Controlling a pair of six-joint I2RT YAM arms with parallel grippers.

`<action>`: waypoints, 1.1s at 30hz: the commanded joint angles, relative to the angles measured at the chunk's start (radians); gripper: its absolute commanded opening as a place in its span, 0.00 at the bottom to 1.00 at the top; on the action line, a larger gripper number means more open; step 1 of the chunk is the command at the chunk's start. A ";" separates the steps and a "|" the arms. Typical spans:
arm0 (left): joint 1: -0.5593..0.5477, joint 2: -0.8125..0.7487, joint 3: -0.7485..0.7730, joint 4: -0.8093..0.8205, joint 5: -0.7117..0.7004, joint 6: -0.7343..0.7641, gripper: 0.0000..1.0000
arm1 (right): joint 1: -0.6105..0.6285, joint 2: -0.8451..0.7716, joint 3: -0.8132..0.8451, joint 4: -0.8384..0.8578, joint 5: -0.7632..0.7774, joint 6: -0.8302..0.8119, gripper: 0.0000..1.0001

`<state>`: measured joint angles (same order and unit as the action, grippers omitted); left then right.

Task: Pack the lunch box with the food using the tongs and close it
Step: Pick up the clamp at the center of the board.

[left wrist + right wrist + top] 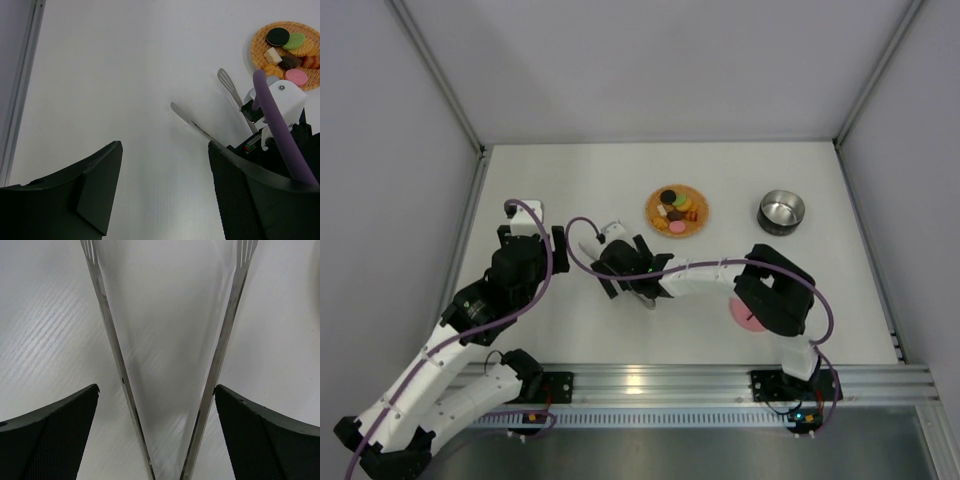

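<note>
The tongs (116, 365) lie in a narrow V between the right gripper (156, 387). In the right wrist view their two thin silver arms run from the bottom centre of the frame up to slotted tips at the top edge. The jaws stand wide apart on either side of them. The left pad is clear of the near arm. The right pad's tip sits just beside the other arm, and I cannot tell if it touches. In the left wrist view the two tips poke out from the right gripper at centre right, low over the white bench (570, 180).

The left gripper (165, 145) has its jaws spread wide with nothing between them but bare bench. It sits left of centre in the top view, near the right gripper.

The food (677, 210) is piled on a round woven mat (651, 205) just above the middle of the top view. It includes a dark round piece and green, pink, yellow and brown bits. The lunch box (763, 218), a shiny steel bowl, stands uncovered to the right of the mat, well apart from both grippers. A pink lid (742, 312) lies flat at lower right, partly hidden under the right arm's elbow.
</note>
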<state>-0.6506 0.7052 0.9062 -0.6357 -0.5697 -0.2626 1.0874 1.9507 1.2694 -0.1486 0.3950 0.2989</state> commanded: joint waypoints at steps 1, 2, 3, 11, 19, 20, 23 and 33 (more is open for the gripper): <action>0.000 0.004 -0.007 0.036 0.001 -0.001 0.75 | -0.011 0.024 -0.010 0.038 -0.018 -0.003 0.97; -0.001 0.004 -0.007 0.036 0.002 -0.001 0.75 | -0.015 0.030 -0.010 0.040 -0.019 -0.004 0.97; 0.000 0.005 -0.007 0.037 0.002 -0.001 0.75 | -0.018 0.033 -0.010 0.040 -0.030 -0.001 0.97; 0.000 0.004 -0.007 0.036 -0.001 -0.001 0.75 | -0.037 0.021 -0.070 0.072 -0.050 0.037 0.95; 0.000 0.002 -0.006 0.034 0.001 0.000 0.75 | -0.049 0.002 -0.153 0.106 -0.079 0.051 0.88; -0.001 0.000 -0.007 0.036 0.001 -0.001 0.75 | -0.049 0.002 -0.156 0.104 -0.077 0.054 0.88; 0.000 0.000 -0.007 0.034 0.002 -0.001 0.75 | -0.049 -0.012 -0.186 0.116 -0.076 0.063 0.86; 0.000 0.000 -0.007 0.036 0.007 -0.001 0.75 | -0.023 -0.027 -0.226 0.101 -0.039 0.075 0.73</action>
<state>-0.6506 0.7052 0.9058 -0.6353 -0.5652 -0.2626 1.0565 1.9152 1.0866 0.0338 0.3611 0.3389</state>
